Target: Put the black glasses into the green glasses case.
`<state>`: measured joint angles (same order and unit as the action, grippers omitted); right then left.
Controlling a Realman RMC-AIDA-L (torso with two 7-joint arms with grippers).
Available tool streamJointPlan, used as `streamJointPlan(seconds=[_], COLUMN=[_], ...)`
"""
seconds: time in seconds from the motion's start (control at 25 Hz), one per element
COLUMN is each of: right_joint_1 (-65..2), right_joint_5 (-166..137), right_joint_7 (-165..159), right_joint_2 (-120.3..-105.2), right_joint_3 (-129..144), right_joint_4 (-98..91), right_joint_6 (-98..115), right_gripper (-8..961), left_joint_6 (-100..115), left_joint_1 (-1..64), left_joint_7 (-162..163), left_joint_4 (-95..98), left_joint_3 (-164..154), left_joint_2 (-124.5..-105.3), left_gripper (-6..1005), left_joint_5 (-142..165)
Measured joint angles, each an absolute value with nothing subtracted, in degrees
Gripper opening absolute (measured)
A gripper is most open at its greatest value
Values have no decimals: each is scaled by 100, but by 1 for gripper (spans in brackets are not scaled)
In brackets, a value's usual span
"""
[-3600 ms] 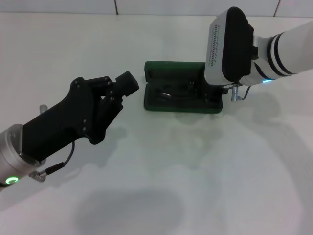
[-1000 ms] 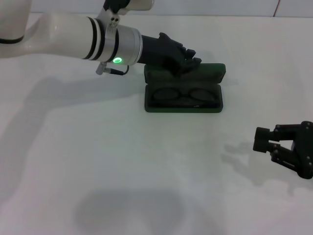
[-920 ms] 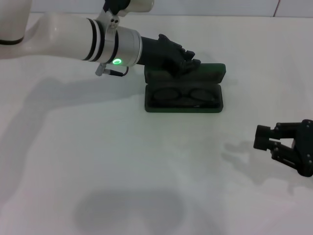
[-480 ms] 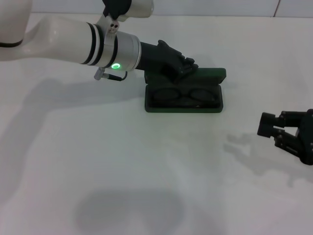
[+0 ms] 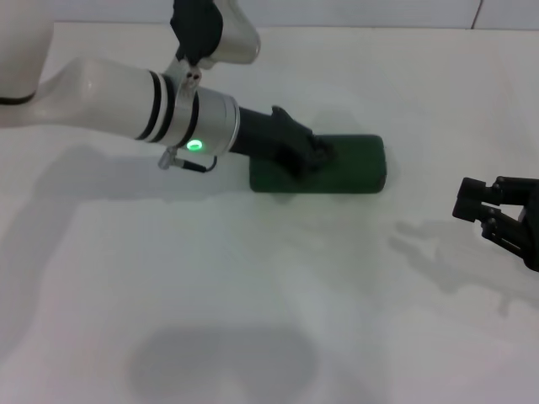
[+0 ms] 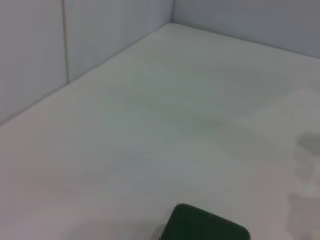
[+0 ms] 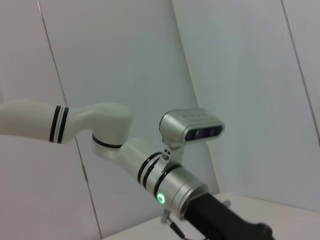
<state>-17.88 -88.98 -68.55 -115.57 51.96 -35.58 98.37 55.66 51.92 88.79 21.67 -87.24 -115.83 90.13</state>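
— One case, lid down: the green glasses case (image 5: 341, 166) lies shut toward the far edge of the counter (image 5: 269, 286), near its middle.
— And the black glasses?
— Hidden; none of the views shows them.
— The left gripper (image 5: 316, 156)?
— On the lid's left part, pressing down. Its fingers bunch together, so I cannot tell the jaws' gap.
— The right gripper (image 5: 473, 202)?
— By the right edge, partly cut off, jaws apart, holding nothing. The left wrist view catches only a corner of the case.
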Motion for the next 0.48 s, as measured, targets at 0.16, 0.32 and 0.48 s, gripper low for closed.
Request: streamJointPlan(seconds=[0.16, 0.32, 0.48], right_joint_1=[-1784, -1747, -1743], right_joint_5=[-8895, -8896, -9133], right_joint_7=[-6801, -6786, -6763], right_joint_2=[-11558, -11542, -11490], right_joint_3=[5194, 5193, 5218], right_joint_4=[-3558, -3568, -3615], right_joint_6=[9846, 9952, 10109], right_gripper=[287, 292, 297], left_joint_6=[5683, 5814, 6381], left_joint_1=[5071, 4787, 3812], left_joint_7=[8849, 8700, 8680], left_joint_4=[2176, 2508, 3991], left_joint_3=[-8725, -8704, -8594], left_joint_2=[-11666, -11800, -11835], left_gripper=[98, 96, 155], left_joint_5=[9057, 9060, 8968])
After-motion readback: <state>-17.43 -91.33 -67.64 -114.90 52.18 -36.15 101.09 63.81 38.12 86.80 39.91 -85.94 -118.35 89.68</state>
